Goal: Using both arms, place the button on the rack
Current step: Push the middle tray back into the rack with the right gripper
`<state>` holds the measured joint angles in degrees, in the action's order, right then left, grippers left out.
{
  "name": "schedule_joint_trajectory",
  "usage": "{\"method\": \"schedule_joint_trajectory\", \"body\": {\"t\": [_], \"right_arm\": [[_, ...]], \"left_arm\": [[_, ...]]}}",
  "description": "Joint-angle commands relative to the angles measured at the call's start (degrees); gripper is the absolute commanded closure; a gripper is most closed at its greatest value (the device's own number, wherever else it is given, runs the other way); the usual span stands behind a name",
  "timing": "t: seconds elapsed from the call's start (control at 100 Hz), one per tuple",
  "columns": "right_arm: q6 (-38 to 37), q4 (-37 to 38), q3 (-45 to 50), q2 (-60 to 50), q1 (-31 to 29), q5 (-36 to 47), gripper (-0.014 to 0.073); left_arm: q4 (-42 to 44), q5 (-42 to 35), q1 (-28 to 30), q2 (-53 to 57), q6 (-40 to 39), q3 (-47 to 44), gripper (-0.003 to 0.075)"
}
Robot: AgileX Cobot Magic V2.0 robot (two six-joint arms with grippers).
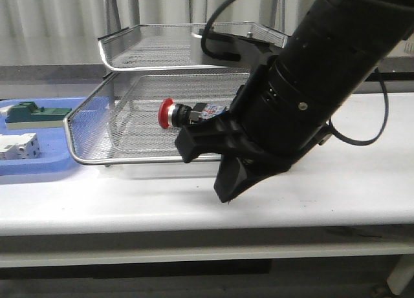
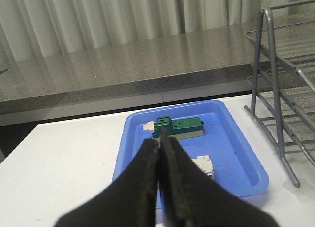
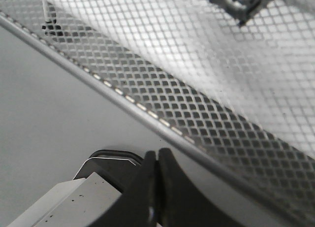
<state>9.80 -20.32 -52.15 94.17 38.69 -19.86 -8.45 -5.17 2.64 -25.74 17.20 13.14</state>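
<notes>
The button point(image 1: 187, 112), with red cap, black body and blue-silver rear, lies on its side in the pulled-out lower tray of the silver wire-mesh rack point(image 1: 90, 133). Its rear block shows through the mesh in the right wrist view point(image 3: 241, 3). My right gripper point(image 1: 226, 194) is shut and empty, tip down near the table just in front of the tray's front rim point(image 3: 147, 119). My left gripper point(image 2: 160, 144) is shut and empty, held level, well up on the near side of the blue tray; it is out of the front view.
A flat blue tray point(image 1: 45, 165) at the left holds a green-and-cream block point(image 2: 179, 128) and a white switch point(image 2: 203, 164). The rack's upright posts point(image 2: 273, 89) stand right of the blue tray. The right arm point(image 1: 323, 85) reaches over the table's right half.
</notes>
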Motion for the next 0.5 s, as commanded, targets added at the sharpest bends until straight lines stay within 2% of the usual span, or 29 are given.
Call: {"method": "schedule_joint_trajectory", "body": {"t": [0.0,0.49], "right_arm": [[0.7,1.4,-2.8,-0.7,0.1,1.5,0.066],[0.7,7.0,-9.4,3.7,-2.3,2.6,0.066]], "left_arm": [[-0.4,-4.7,0.1,-0.2,-0.6,1.6,0.0716],[-0.4,-4.7,0.1,-0.2,-0.6,1.6,0.0716]]}}
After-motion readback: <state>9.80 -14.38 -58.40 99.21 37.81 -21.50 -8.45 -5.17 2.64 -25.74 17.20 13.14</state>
